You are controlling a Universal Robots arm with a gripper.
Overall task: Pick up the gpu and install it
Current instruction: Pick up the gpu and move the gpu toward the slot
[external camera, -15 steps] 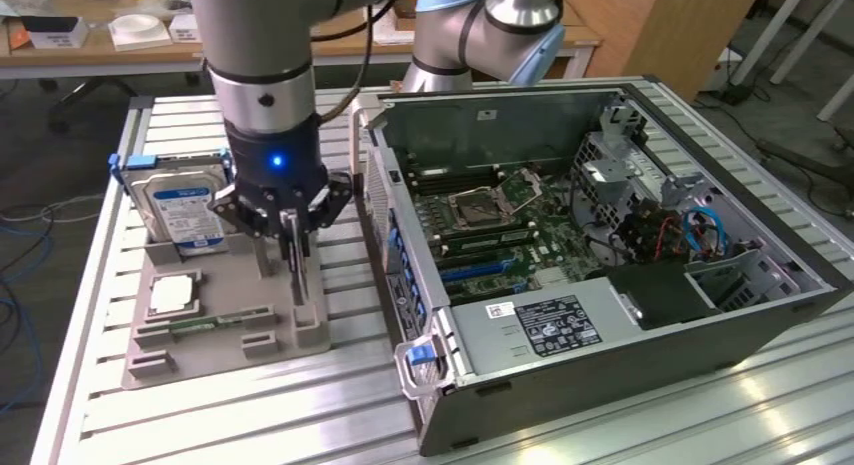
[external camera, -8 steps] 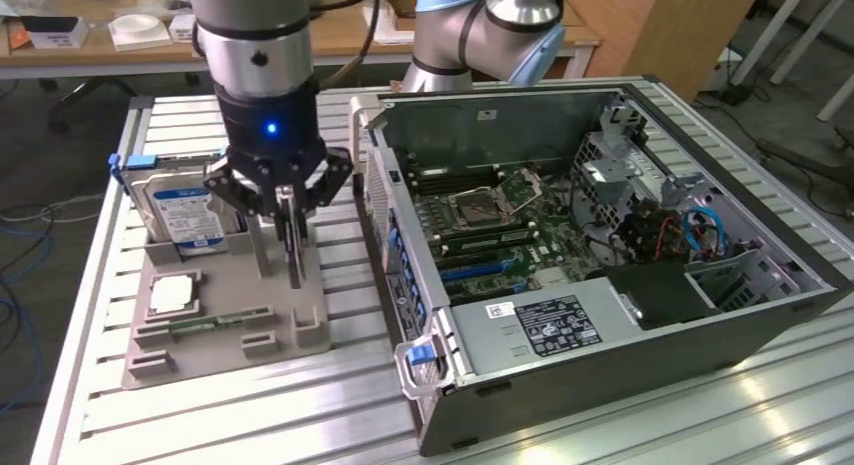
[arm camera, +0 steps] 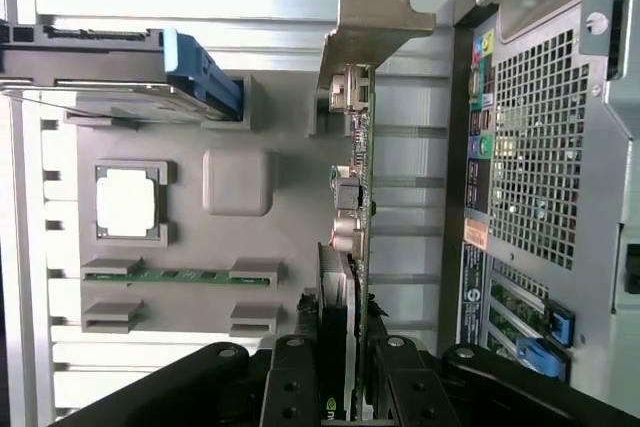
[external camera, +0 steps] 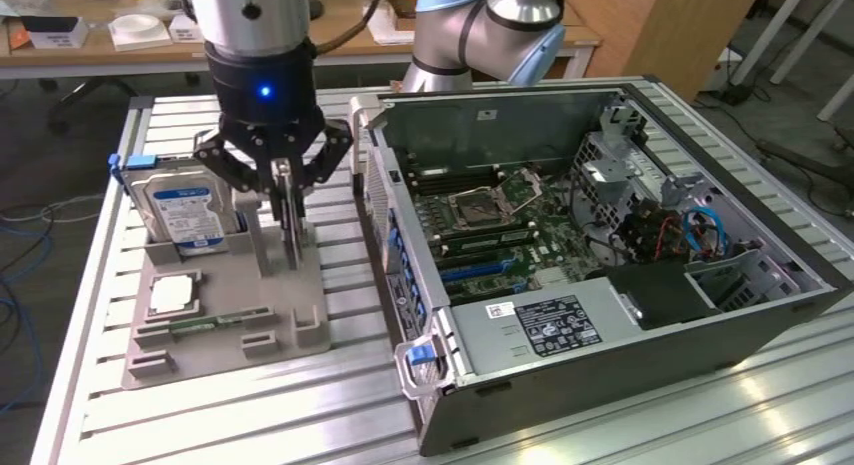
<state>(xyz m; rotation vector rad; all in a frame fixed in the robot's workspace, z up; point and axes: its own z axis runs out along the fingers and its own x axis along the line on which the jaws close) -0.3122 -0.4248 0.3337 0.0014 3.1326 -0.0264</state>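
The gpu (external camera: 290, 243) is a thin dark card standing on edge in the grey holder tray (external camera: 287, 320), on the exterior view's left beside the open computer case (external camera: 747, 285). My gripper (external camera: 284, 197) hangs straight over it, with its black fingers closed on the card's upper edge from both sides. In the wrist view the gpu (arm camera: 352, 197) runs edge-on away from my gripper (arm camera: 342, 392), and its silvery end bracket (arm camera: 375, 7) is at the far end. The fingers (arm camera: 293, 387) press against both faces of the card.
The holder tray (arm camera: 290, 147) also carries a silver hard drive (external camera: 187, 210) with a blue tab, a processor chip (external camera: 174, 293) and a green memory stick (external camera: 207, 325). The case lies open with its motherboard (external camera: 501, 220) exposed. The case's rear panel (arm camera: 540, 147) is close beside the card.
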